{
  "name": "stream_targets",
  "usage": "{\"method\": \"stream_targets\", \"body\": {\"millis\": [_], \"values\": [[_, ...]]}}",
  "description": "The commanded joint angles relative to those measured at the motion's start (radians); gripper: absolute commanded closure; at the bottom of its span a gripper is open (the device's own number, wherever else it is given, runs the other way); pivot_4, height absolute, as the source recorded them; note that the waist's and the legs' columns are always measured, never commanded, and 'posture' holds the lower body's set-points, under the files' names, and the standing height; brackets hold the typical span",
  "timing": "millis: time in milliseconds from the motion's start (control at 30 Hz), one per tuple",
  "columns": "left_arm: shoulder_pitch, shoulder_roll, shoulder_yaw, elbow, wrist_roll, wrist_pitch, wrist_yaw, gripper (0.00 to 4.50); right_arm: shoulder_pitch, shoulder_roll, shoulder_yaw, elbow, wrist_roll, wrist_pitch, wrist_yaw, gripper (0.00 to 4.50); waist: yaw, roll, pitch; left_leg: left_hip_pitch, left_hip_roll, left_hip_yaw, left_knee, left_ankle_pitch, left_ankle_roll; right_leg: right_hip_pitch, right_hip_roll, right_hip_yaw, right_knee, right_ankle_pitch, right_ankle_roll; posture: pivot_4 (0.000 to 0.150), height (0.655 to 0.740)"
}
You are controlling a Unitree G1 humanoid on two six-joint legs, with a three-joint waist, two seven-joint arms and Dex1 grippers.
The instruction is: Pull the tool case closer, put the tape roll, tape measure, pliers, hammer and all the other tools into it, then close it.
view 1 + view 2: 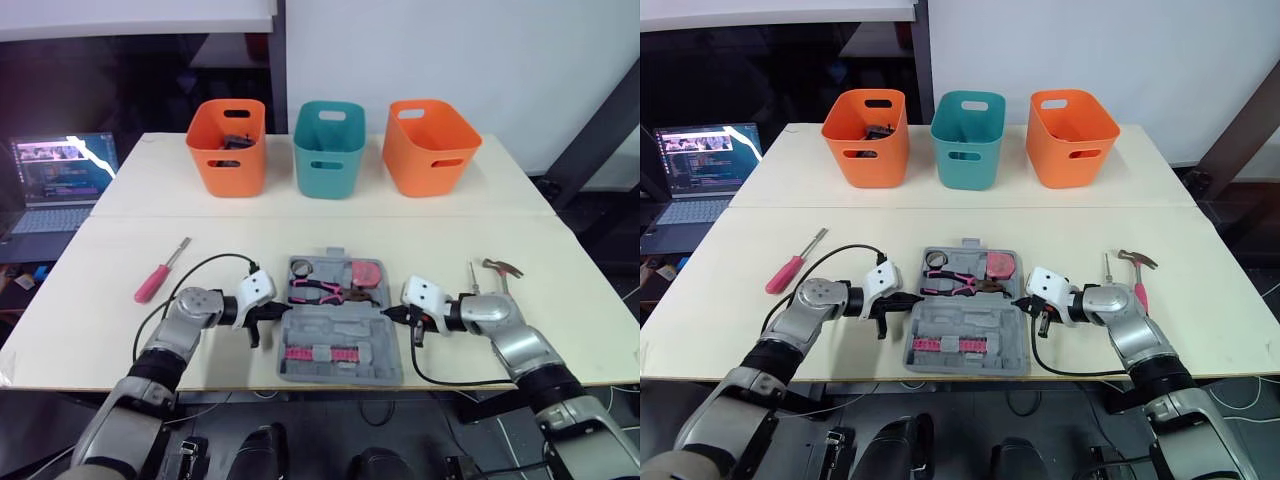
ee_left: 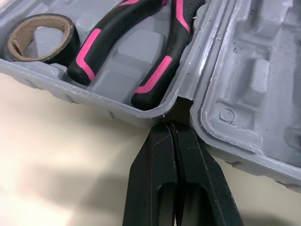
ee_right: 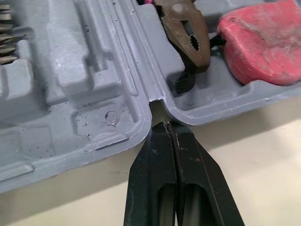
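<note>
Right claw [image 3: 165, 127] beside case [image 3: 80, 89], hammer [image 1: 499, 268] nearby

The cream worktop [image 1: 330, 225] carries three bins in a row along its far edge: left orange bin [image 1: 228, 146], teal bin [image 1: 329, 148], right orange bin [image 1: 430, 145]. The left orange bin holds a dark item [image 1: 236, 140], not identifiable. An open laptop [image 1: 62, 180], screen lit, sits beyond the left edge.

Head stereo pair: mounted high, facing forward and down. Both eyes share the whole table [image 1: 110, 300] and the open tool case [image 1: 330, 325]. Left wrist camera: very near the case's left hinge notch, looking along the left gripper [image 2: 172, 127]. Right wrist camera: equally near the opposite notch, looking along the right gripper [image 3: 167, 125].
</note>
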Motion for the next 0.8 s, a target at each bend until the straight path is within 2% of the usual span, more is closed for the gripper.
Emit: {"method": "stream_targets", "body": {"millis": [33, 433, 800], "values": [[-0.047, -0.022, 0.003, 0.009, 0.005, -0.050, 0.025, 4.50, -0.054, 0.028, -0.031, 0.037, 0.002, -0.054, -0.041, 4.45, -0.001, 0.000, 0.000, 0.000, 0.000, 0.000, 0.000, 0.000, 0.000, 0.000, 0.000, 0.000, 0.000, 0.000, 0.000, 0.150, 0.7400], [-0.133, -0.025, 0.017, 0.165, 0.046, -0.127, 0.102, 4.50, -0.133, 0.084, -0.019, 0.180, -0.021, -0.109, -0.079, 4.45, -0.004, 0.000, 0.000, 0.000, 0.000, 0.001, 0.000, 0.002, -0.004, -0.001, 0.000, 0.000, 0.001, 0.000, 0.000, 0.150, 0.7400], [-0.055, -0.009, 0.009, 0.099, 0.019, -0.090, 0.013, 4.50, -0.083, 0.105, -0.005, 0.142, -0.020, -0.088, -0.042, 4.45, -0.005, 0.000, 0.000, 0.000, 0.000, 0.001, 0.000, 0.002, -0.004, -0.001, 0.000, 0.000, 0.001, 0.000, 0.000, 0.150, 0.7400]]}}
